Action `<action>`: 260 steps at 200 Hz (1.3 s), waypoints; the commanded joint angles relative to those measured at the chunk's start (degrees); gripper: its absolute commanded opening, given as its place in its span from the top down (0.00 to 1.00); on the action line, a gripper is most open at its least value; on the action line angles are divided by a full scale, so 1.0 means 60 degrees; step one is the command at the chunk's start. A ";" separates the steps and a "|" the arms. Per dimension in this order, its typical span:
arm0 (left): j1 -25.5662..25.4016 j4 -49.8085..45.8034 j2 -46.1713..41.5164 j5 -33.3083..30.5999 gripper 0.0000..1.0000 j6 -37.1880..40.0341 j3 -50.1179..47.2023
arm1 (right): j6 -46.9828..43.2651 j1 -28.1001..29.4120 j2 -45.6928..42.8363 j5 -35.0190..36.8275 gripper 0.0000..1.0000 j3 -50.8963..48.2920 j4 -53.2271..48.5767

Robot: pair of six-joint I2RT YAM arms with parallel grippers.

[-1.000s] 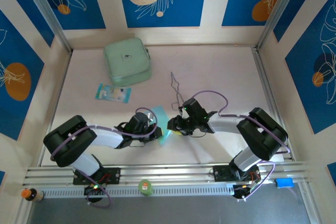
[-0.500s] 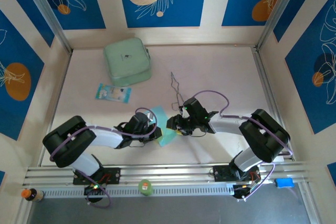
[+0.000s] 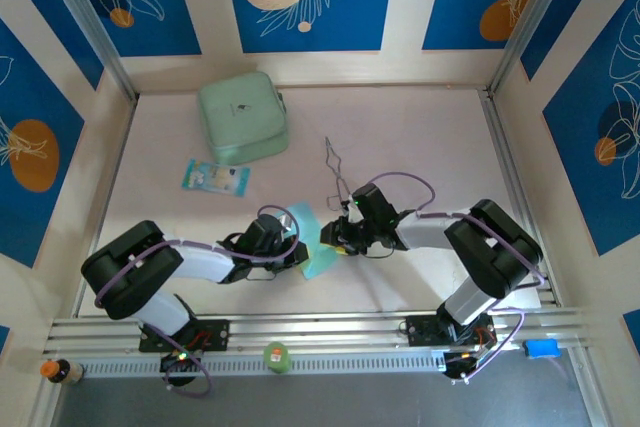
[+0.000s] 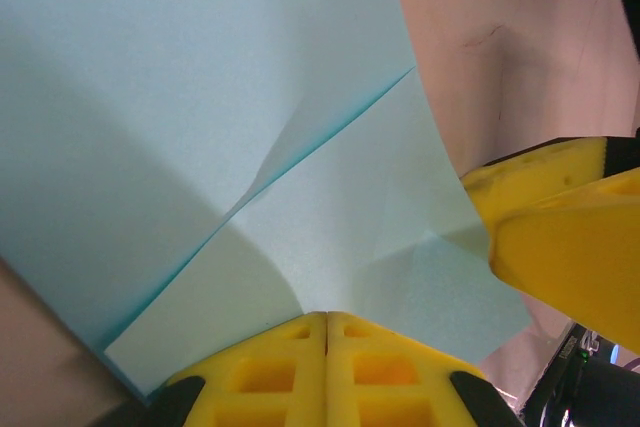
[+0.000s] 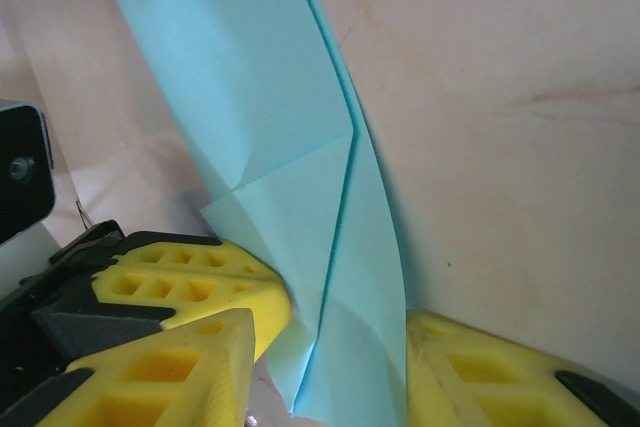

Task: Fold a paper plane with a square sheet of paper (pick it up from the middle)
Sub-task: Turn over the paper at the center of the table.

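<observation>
Toward the far-left corner of the desk we see the mint-green case, and just on its near side the small printed packet. Both lie well apart from the work. We judge they have no part in the folding.

Next comes the left gripper, reaching toward the middle of the desk's near half. Its jaws are pressed flat together on one edge of the square sheet of paper. We read this pinch as an anchor: it fixes the sheet so the other arm has something to fold against.

The sheet itself lies on the desk between the two arms, near the middle of the near edge, and it is already partly folded. In the left wrist view a diagonal crease crosses it, and in the right wrist view a lengthwise fold and a triangular flap show.

To the right, the right gripper meets the sheet from the opposite side. Its jaws stand part-way apart, one finger on each side of the folded strip and both close against it. We cannot tell whether they press it. We judge that they straddle it so as to close along the fold.

Beyond that gripper, toward the desk's middle, the metal tongs lie untouched.
</observation>
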 commanded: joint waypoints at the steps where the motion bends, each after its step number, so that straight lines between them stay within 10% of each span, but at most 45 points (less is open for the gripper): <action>1: -0.0053 -0.0303 -0.0108 -0.0145 0.96 0.0145 -0.0184 | -0.0370 -0.0049 0.0261 -0.0512 0.61 0.0358 0.0099; 260: -0.0044 -0.0763 -0.0694 -0.0052 0.95 0.0458 -0.0140 | -0.1793 -0.0459 0.1958 -0.1763 0.81 0.1958 0.0143</action>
